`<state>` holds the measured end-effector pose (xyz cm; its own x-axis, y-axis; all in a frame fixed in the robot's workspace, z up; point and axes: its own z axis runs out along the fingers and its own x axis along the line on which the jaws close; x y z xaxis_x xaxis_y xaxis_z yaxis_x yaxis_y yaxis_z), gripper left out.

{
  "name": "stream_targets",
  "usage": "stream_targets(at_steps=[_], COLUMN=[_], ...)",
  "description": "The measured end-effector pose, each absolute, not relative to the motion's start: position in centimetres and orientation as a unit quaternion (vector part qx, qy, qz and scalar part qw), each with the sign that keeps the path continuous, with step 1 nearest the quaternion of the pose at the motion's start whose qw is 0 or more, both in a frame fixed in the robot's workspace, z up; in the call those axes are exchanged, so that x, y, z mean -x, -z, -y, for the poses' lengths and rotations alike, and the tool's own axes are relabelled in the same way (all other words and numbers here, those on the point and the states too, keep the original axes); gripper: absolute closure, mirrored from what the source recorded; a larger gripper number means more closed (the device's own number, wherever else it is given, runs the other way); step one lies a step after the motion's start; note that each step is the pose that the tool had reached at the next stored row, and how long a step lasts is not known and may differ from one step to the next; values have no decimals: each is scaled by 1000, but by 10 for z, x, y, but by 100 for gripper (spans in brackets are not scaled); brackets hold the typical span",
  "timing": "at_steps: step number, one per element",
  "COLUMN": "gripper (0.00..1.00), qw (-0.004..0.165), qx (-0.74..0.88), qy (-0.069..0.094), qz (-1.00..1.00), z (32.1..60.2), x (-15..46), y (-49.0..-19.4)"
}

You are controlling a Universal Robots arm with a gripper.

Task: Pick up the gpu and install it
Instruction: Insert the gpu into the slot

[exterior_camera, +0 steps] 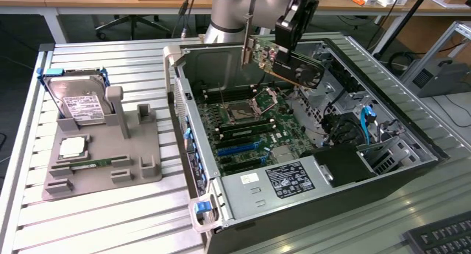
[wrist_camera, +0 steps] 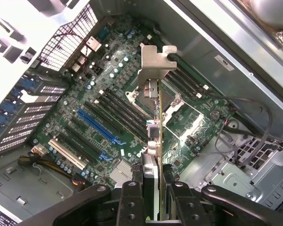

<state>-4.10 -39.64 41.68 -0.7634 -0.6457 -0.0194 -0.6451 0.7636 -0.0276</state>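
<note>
The gpu [exterior_camera: 298, 69] hangs tilted in the air above the motherboard [exterior_camera: 246, 127] of the open computer case [exterior_camera: 246, 201], clamped between the fingers of the gripper [exterior_camera: 285, 46]. Well apart, on the exterior view's left, a hard drive [exterior_camera: 81, 105] stands in a grey holder [exterior_camera: 136, 166].

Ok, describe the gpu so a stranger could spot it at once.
Start at the open computer case. Over its motherboard, the gripper holds the gpu. It is the one flat dark card with a silver bracket, raised, not slotted in.
</note>
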Motion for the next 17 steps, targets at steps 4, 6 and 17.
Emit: stream_targets(at_steps=[4,6,17], gripper=[73,73,73], qw=[14,14,14], qx=[346,347,352], qy=[10,10,9], qz=[-938,-938,-936], z=[396,396,396], x=[41,41,41], y=[-417,-417,-417])
